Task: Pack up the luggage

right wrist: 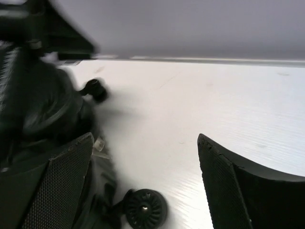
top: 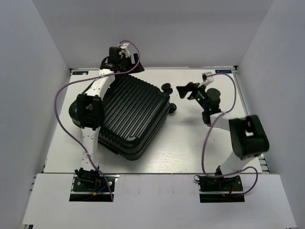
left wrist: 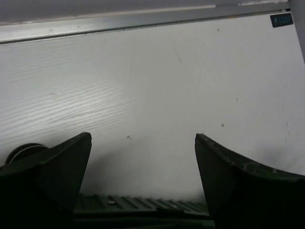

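Note:
The luggage [top: 131, 114], a black ribbed hard-shell case, lies shut on the white table, tilted, with small wheels [top: 167, 88] on its right end. My left gripper [top: 132, 63] hovers at the case's far corner, jaws open. In the left wrist view the left gripper [left wrist: 143, 138] frames bare table, with the luggage's ribbed edge [left wrist: 143, 204] below and a wheel [left wrist: 21, 151] at the left. My right gripper [top: 185, 90] stands open just right of the wheels. In the right wrist view the right gripper [right wrist: 145, 138] holds nothing; a wheel [right wrist: 145, 208] lies below it and the luggage [right wrist: 43, 105] fills the left.
White walls enclose the table on three sides. A metal rail [left wrist: 143, 21] runs along the table's back edge, with a blue label [left wrist: 281, 19] at its right end. Purple cables [top: 62, 109] loop off both arms.

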{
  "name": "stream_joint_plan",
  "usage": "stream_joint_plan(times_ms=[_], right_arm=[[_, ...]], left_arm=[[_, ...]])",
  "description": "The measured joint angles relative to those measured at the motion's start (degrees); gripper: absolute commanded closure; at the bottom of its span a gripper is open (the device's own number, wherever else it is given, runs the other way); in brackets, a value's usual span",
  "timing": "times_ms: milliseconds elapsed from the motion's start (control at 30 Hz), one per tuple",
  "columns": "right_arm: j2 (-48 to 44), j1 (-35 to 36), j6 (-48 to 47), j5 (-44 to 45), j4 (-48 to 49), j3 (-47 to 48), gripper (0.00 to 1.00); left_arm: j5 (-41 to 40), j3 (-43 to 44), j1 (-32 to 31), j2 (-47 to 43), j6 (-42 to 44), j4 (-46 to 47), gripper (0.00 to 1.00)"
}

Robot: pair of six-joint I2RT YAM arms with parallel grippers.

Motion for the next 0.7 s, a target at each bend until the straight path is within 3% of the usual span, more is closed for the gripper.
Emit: stream_joint_plan(times_ms=[233,400,567,700], right_arm=[[-15.58,-1.60,-6.45,24.63,-42.51,12.13,0.10],[-23.23,-2.71,-10.67,34.27,-64.08,15.93,0.10],[-27.41,-2.86,-11.76,36.85,-74.36,15.93,0.10],[-29.92,-2.86,-11.74,36.20,-77.68,15.56,0.10]], left_arm=[[-12.79,3.72,3.06,-7.43,1.88,-10.75,0.00],[-24.65,-0.79,4.42,-25.83,3.58,-20.68,0.00],[-37.68,-12.46,4.61,-48.76,4.00,-27.43,0.00],[-44.28,-24.11,4.63,-61.20,3.63,-33.16,0.00]])
